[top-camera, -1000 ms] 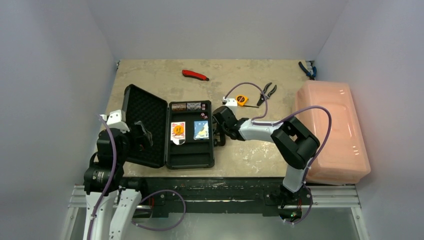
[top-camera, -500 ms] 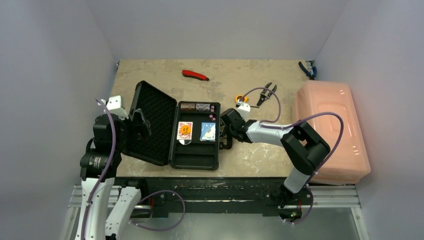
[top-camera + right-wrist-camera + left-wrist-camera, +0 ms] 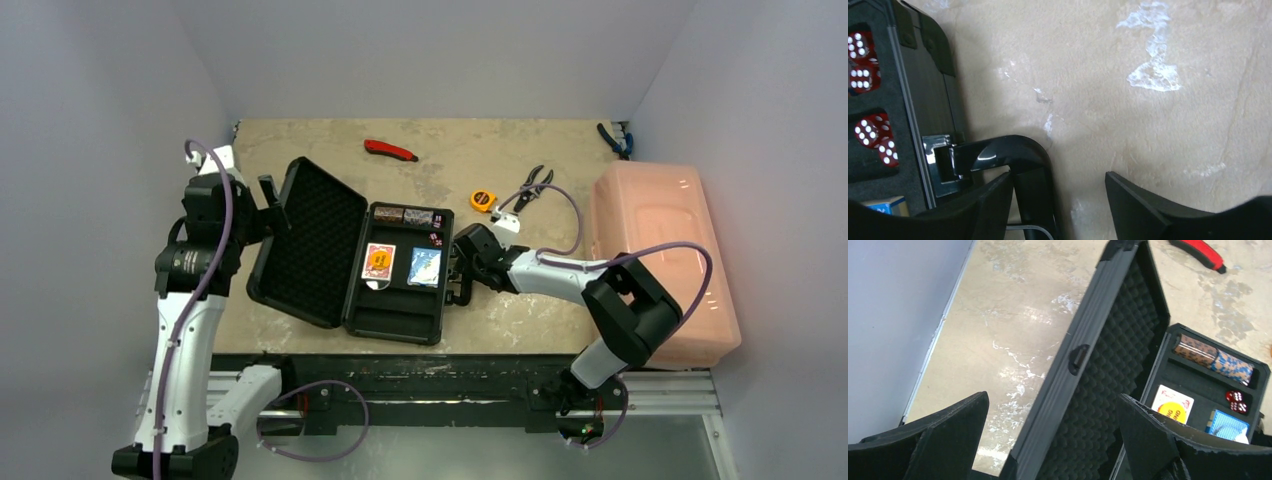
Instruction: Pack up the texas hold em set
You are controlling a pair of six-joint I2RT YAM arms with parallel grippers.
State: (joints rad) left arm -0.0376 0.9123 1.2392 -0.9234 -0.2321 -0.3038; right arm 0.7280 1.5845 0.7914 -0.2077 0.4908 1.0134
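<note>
The black case (image 3: 400, 312) lies open on the table, its foam-lined lid (image 3: 312, 240) tilted up on the left. The tray holds two card decks (image 3: 379, 262), chip rolls (image 3: 1213, 357) and red dice (image 3: 865, 70). My left gripper (image 3: 270, 198) is open at the lid's far left edge; in the left wrist view the lid's rim (image 3: 1068, 365) runs between the spread fingers (image 3: 948, 440), untouched. My right gripper (image 3: 1058, 200) is open at the case's glossy handle (image 3: 1018, 155). The handle rests against the left finger (image 3: 973, 210), and the other finger stands apart from it.
A red-handled tool (image 3: 390, 150) lies at the back of the table. A yellow tape measure (image 3: 483, 200) and black pliers (image 3: 535, 185) sit behind the right arm. A pink tub (image 3: 660, 260) fills the right side. Blue pliers (image 3: 612, 140) lie in the far right corner.
The case has slid to the right with the right arm. The right jaws have widened off the handle. The left arm has risen toward the lid's far edge.
</note>
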